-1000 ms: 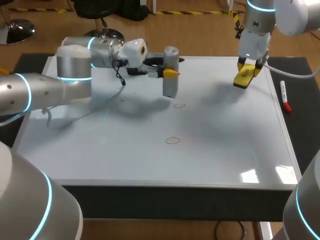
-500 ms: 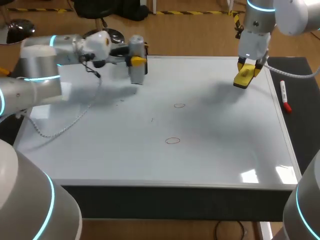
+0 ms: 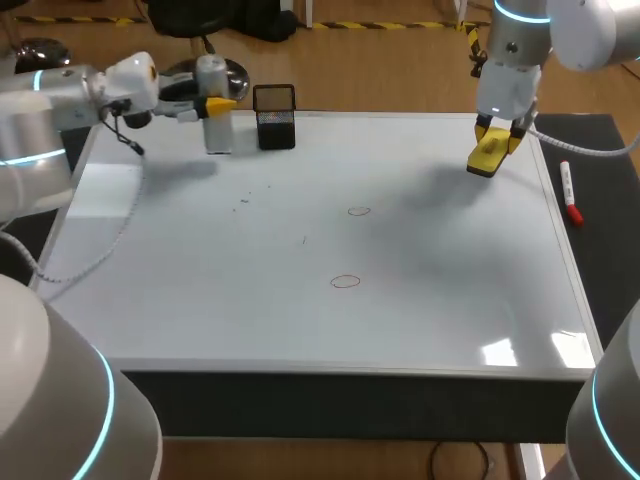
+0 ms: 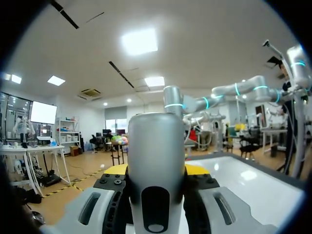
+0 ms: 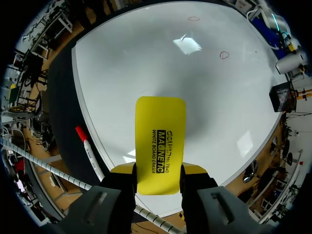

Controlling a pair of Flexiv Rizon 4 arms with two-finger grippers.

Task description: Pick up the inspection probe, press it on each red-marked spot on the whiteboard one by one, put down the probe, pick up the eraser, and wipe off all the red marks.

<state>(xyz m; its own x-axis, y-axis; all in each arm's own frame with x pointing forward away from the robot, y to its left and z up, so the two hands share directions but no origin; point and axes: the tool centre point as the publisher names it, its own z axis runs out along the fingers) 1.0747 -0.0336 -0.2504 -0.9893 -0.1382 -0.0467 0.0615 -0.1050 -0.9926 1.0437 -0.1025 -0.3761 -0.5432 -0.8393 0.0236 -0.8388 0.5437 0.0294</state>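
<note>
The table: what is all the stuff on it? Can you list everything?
whiteboard: one, white, covering most of the table
red marks: two, thin red ovals, mid-board, the second nearer the robot
probe: one, grey, upright in the left gripper, at the board's far left
black box: one, black, at the board's far edge beside the probe
eraser: one, yellow, in the right gripper, over the board's far right
marker pen: one, white with red cap, on the dark mat right of the board
left gripper: shut on the probe
right gripper: shut on the eraser
</note>
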